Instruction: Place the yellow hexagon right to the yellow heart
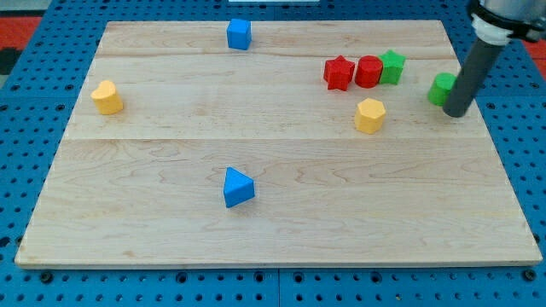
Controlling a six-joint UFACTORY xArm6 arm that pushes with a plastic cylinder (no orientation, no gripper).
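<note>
The yellow hexagon (370, 115) lies on the wooden board (273, 213), right of centre. The yellow heart (107, 97) lies near the board's left edge, far to the left of the hexagon. My tip (455, 112) rests on the board near the right edge, about a hundred pixels to the right of the yellow hexagon and not touching it. The rod stands right against a green block (441, 89), partly covering its right side.
A red star (339, 72), a red cylinder-like block (368, 71) and a green star (392, 66) sit in a row above the hexagon. A blue cube (239, 34) is at the top edge. A blue triangle (238, 188) lies below centre.
</note>
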